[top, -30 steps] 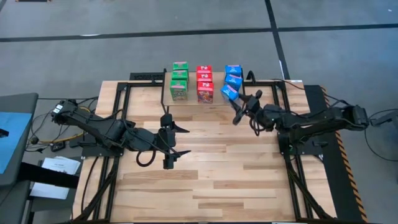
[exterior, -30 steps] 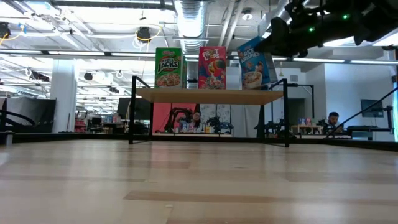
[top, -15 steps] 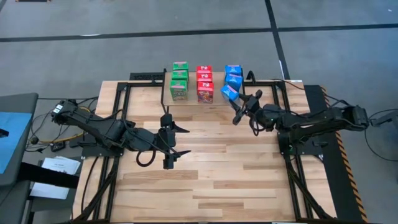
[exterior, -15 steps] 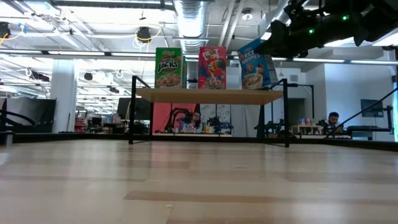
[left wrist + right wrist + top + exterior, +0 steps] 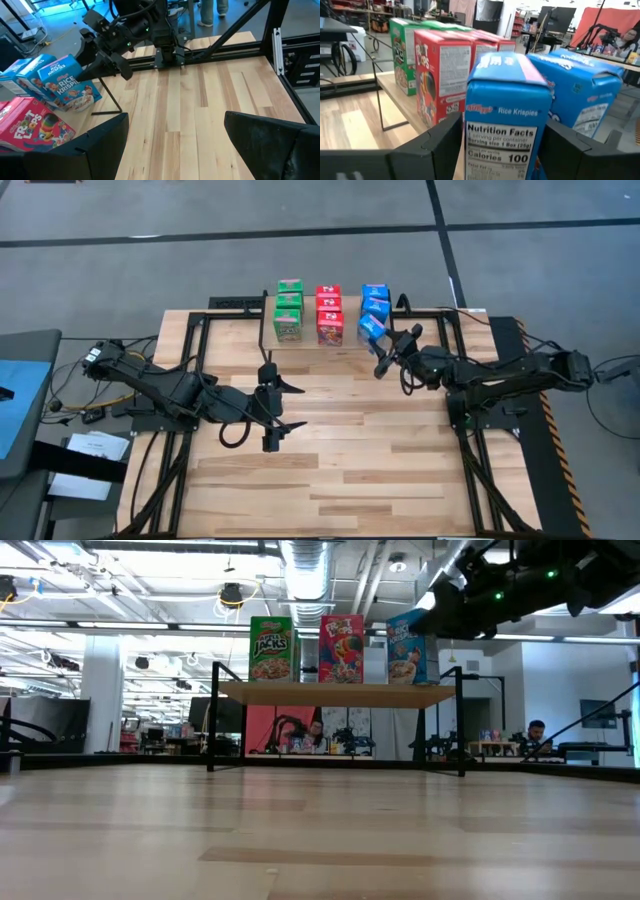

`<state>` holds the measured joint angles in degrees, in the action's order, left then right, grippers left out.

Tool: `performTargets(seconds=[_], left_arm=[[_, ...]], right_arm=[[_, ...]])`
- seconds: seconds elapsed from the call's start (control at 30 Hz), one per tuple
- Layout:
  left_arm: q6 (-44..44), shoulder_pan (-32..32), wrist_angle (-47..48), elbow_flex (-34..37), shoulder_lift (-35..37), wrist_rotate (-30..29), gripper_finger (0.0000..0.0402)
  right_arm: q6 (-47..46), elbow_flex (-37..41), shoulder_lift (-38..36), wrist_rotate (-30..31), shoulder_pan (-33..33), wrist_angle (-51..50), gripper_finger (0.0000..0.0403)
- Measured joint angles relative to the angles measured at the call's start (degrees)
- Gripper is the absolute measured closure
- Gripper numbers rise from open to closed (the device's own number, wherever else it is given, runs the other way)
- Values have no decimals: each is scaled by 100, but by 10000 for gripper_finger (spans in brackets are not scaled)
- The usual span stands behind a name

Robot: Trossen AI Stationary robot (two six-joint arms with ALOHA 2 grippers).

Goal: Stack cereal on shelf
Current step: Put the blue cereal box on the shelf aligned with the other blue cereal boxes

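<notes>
The shelf (image 5: 335, 693) stands at the table's far middle and carries rows of green (image 5: 288, 310), red (image 5: 328, 312) and blue (image 5: 376, 298) cereal boxes. The nearest blue box (image 5: 507, 125) stands upright on its bottom at the shelf's right front corner. My right gripper (image 5: 393, 348) is level at that box's upper part, open, with one finger on each side of it. My left gripper (image 5: 292, 406) hangs open over the table's middle, holding nothing. My right gripper has its fingers (image 5: 440, 145) close beside the two broad faces of the nearest blue box, at its upper part (image 5: 470, 150). It comes in level from the table's right side. I cannot tell whether the fingers touch the box. The box stands upright on the shelf.
Black frame rails (image 5: 470, 430) run along both sides of the wooden tabletop (image 5: 340, 450). The shelf's thin black legs (image 5: 212, 720) stand on the far part of the table. People and equipment show in the room behind.
The nearest blue box was tilted between my right gripper's fingers and now stands upright on the shelf. My right gripper has stayed at the box.
</notes>
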<state>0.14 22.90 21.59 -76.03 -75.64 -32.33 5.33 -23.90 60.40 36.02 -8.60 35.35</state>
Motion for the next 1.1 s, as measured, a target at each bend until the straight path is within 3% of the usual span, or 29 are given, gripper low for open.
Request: performTargets(seconds=[0.37,0.57,1.1], left_arm=[[-17,1,0,0,0,2,84],[-32,1,0,2,0,3,84],[-39,0,-5,2,0,6,84]], right_arm=[[-97,0,-65,217,137,-260,147],[-91,0,-311,749,297,-591,147],[-232,2,-494,765,214,-1022,147]])
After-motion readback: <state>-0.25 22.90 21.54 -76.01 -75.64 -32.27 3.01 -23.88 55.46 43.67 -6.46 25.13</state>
